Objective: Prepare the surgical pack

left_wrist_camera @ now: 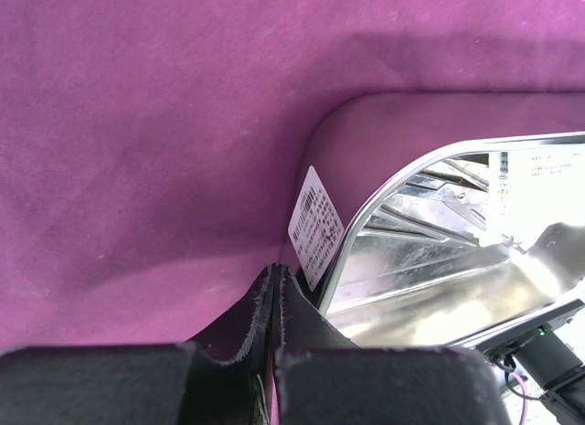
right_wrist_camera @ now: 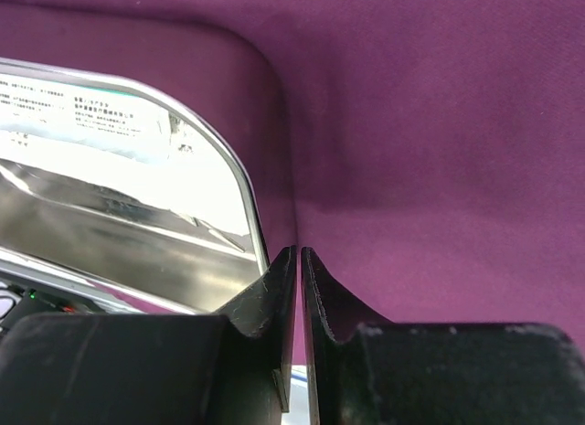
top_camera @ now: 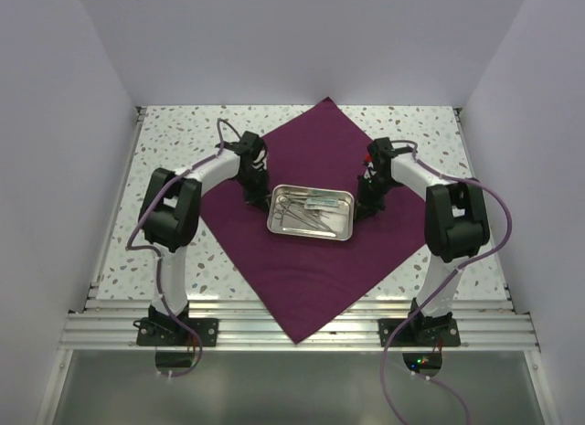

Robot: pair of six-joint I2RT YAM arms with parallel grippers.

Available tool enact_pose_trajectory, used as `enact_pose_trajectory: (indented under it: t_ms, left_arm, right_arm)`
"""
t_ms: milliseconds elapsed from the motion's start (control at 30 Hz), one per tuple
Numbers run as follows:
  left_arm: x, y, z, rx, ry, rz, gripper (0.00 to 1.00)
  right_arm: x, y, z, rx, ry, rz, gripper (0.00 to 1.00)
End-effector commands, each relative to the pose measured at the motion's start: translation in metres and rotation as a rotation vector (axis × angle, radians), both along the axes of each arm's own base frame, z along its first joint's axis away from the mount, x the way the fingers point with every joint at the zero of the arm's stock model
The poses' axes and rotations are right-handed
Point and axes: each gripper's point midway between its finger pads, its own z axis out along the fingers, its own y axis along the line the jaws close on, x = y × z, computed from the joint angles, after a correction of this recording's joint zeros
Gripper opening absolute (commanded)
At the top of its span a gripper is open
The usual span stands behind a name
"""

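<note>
Left arm: your left arm rises from its base, bends at a raised elbow and reaches inward, with the wrist angled down at the left end of the shallow rectangular steel tray.
Left gripper: your left gripper is fully closed, its black fingertips pressed together with nothing between them. The tips sit low over the cloth, just beside the tray's rounded corner.
Right arm: your right arm mirrors the left, elbow raised and wrist angled down at the tray's right end.
Right gripper: your right gripper is drawn closed, leaving only a hair-thin slit. Nothing is pinched there. The tray's rim runs right up to its left finger.
Surgical pack: the large dark-purple soft cloth sheet lies flat as a diamond on the white speckled table, its near corner hanging past the table's front edge.
Tray: it rests at the cloth's centre and holds slim steel instruments and a white printed packet.
Label: a white barcode sticker is stuck on the tray's outer wall.
</note>
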Motion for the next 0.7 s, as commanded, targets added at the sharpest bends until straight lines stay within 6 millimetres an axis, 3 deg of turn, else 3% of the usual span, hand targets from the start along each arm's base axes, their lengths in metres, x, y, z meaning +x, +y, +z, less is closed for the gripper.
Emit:
enact_pose_trajectory:
  t_ms: [0, 600, 667]
  left_arm:
    - [0.008, -0.038, 0.021, -0.128, -0.035, -0.034, 0.0]
    - [0.013, -0.04, 0.021, -0.132, -0.026, -0.005, 0.0]
    - [0.015, -0.033, 0.02, -0.102, -0.025, 0.02, 0.08]
  right_arm:
    - [0.014, 0.016, 0.011, 0.075, -0.042, 0.02, 0.12]
    - [0.024, 0.011, 0.002, 0.068, -0.031, 0.031, 0.12]
    - [0.024, 0.007, 0.0, 0.047, -0.027, 0.028, 0.12]
